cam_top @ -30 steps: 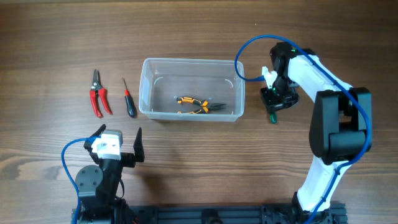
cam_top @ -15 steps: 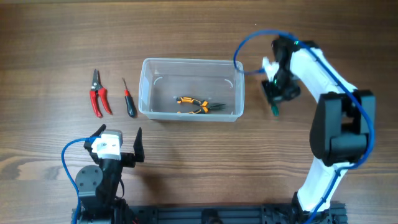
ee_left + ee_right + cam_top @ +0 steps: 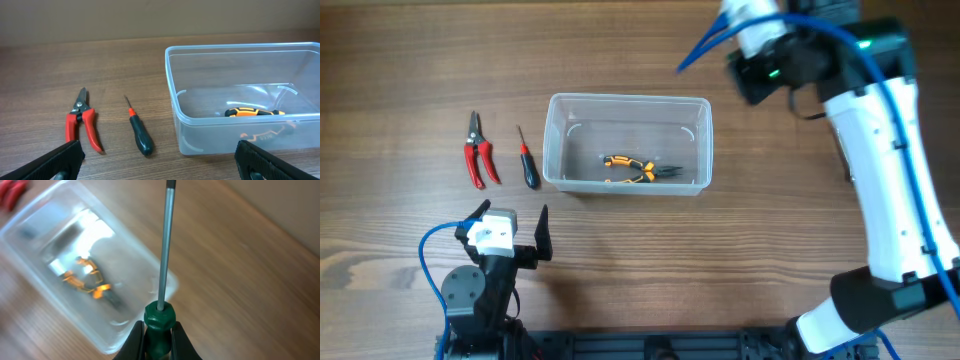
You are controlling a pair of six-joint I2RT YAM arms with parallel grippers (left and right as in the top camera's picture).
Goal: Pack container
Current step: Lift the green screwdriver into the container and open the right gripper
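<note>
- While the right gripper (image 3: 158,332) pinches a green-handled screwdriver (image 3: 165,255), it hangs near the container (image 3: 620,97).
- Orange pliers (image 3: 632,168) lie inside.
- Left gripper (image 3: 161,161) sits spread wide.

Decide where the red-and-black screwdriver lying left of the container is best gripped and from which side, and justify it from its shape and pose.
Grip the screwdriver by its black handle, coming straight down from above and closing across its width. It lies flat on the table, the handle is its thickest part, and gaps separate it from the pruners and the container.
</note>
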